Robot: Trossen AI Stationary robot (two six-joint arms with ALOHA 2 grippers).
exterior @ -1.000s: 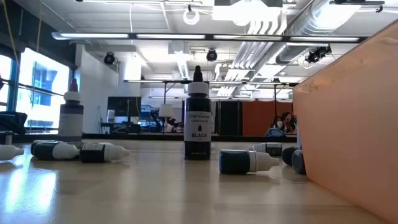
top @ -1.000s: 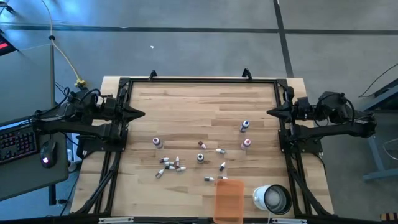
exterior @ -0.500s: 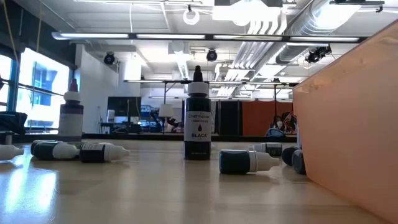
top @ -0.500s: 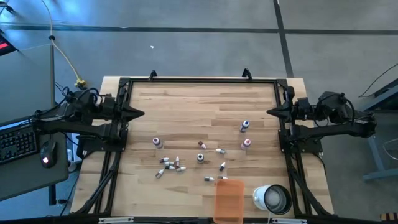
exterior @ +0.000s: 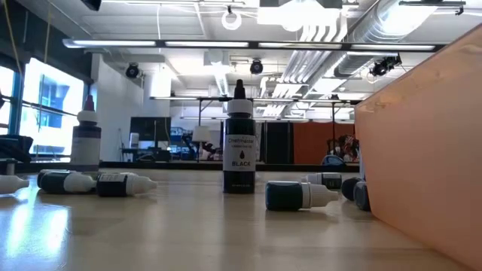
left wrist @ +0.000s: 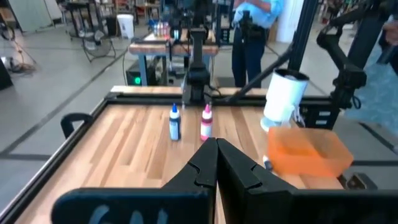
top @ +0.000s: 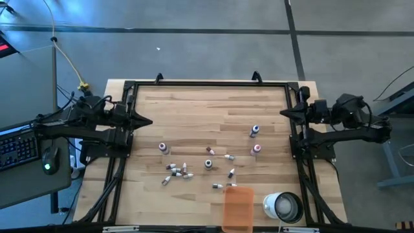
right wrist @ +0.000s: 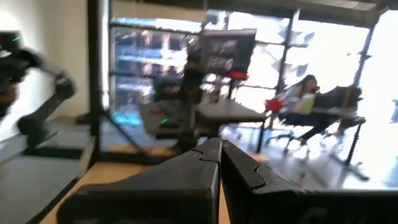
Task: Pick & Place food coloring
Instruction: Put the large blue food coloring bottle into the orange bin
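Nothing looks placed yet: the food coloring bottles [top: 208,164] lie scattered on the table [top: 194,110] just beyond the orange tray [top: 238,207], some upright, some tipped. The left end effector [top: 147,120] and right end effector [top: 283,114] are both pinched closed, empty, well away from the tray.

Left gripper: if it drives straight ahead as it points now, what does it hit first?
The left gripper points across bare table toward the right gripper. The bottles lie off to the side, so the way looks free; height is unclear.
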